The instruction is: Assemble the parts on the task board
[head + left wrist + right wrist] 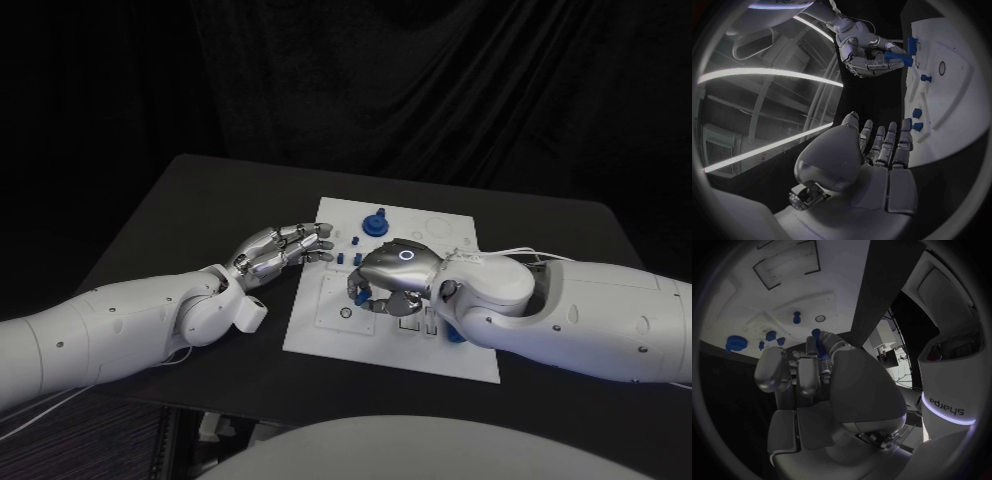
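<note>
The white task board (433, 352) lies in the middle of the black table. My right hand (392, 274) hovers over the board's middle with its fingers curled round a blue part (361, 297). The left wrist view shows that right hand (862, 47) gripping the blue part (899, 58) above the board (954, 100). In the right wrist view the part (819, 339) sticks out past the fingertips. My left hand (283, 249) is at the board's left edge, fingers stretched out and holding nothing. A blue round knob (376, 222) stands at the board's far side, and small blue parts (340, 258) stand near the left fingertips.
More small blue parts (917, 113) stand on the board just beyond my left hand (879, 150). The right wrist view shows the knob (735, 343), a blue peg (797, 316) and a ring-shaped hole (820, 318). Bare black table (188, 210) lies left of the board.
</note>
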{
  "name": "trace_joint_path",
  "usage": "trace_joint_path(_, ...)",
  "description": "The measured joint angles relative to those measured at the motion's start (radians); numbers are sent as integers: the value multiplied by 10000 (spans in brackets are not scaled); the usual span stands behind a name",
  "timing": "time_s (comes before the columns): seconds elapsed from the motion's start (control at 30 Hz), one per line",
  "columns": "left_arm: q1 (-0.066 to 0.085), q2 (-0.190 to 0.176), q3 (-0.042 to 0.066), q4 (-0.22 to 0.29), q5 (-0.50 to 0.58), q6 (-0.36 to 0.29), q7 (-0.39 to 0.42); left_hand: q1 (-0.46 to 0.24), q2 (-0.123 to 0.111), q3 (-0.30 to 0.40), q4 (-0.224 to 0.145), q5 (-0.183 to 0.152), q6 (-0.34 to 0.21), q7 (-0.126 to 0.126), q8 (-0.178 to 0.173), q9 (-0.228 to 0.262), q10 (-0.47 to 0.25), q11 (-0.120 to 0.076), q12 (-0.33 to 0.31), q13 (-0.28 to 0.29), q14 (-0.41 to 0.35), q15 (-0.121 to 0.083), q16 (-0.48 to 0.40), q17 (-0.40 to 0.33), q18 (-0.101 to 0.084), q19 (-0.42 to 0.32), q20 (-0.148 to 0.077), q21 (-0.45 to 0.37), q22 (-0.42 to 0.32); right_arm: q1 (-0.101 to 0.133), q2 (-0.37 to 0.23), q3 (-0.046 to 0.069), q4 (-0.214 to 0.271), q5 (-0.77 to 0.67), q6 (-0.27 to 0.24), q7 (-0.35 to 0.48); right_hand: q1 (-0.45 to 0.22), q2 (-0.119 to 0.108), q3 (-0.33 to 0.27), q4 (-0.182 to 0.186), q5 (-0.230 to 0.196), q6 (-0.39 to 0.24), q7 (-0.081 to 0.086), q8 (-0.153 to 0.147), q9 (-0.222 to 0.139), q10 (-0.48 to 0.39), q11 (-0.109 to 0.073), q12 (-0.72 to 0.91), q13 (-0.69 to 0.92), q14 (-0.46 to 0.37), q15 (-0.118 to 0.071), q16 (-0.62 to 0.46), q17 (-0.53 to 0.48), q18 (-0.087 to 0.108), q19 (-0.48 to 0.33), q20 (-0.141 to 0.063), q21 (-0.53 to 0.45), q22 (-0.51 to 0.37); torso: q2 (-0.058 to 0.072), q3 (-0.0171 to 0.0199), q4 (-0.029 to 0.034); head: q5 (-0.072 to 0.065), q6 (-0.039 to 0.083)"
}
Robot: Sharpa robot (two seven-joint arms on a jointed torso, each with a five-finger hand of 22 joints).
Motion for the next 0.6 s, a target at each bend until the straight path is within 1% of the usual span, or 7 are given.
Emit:
trace_joint_path(0.2, -4, 0, 2, 18, 0, -5, 0, 0, 0, 29, -29, 0, 36, 36, 0, 0, 0, 0, 0, -10, 0, 0, 0, -1, 1, -119, -19, 0, -13, -221, 350, 1, -221, -364, 58, 19, 0, -1, 0, 0, 0, -30, 2, 8, 0, 1, 0, -39, -27, 1, 0, 30, 57, 0, 15, 16, 26, 0, -1, 0, 13, 24, 0)
trace_joint_path(0.3, -5, 0, 2, 17, 0, -7, 0, 0, 0, 29, -29, -12, 36, 36, 0, -12, 0, 0, 0, -10, -35, 35, 0, -2, 1, -191, -19, -39, -29, -278, 492, 1, -335, -473, 82, 28, 0, -1, 0, 0, -1, -34, 1, 18, 0, 1, 1, -39, -28, 1, 0, 30, 57, 1, 15, 16, 26, 0, -1, 0, 20, 26, 0)
trace_joint_path(0.33, -6, 1, 2, 16, 0, -7, 0, 0, 0, 29, -29, -62, 36, 36, 0, -11, 0, 0, 0, -9, -35, 35, 0, -2, 1, -191, -19, -39, -29, -288, 528, 1, -371, -498, 91, 31, 0, -1, 0, 0, 0, -47, -11, 19, 0, 1, 0, -39, -30, 1, -1, 30, 57, 1, 15, 16, 26, 0, -1, 0, 20, 26, 0)
trace_joint_path(0.6, -8, 45, 1, 9, 0, -9, 0, 0, 0, 84, -29, -115, 36, 36, 0, -11, 0, 0, 0, -18, -35, 35, 0, -2, 1, -262, -20, -39, -41, -400, 769, 5, -651, -641, 207, 41, -13, -15, 41, -42, -1, -53, -11, 18, 0, 1, 1, -77, -39, 0, -1, 30, 49, 0, 15, 16, 26, -1, 6, 2, 18, 18, 0)
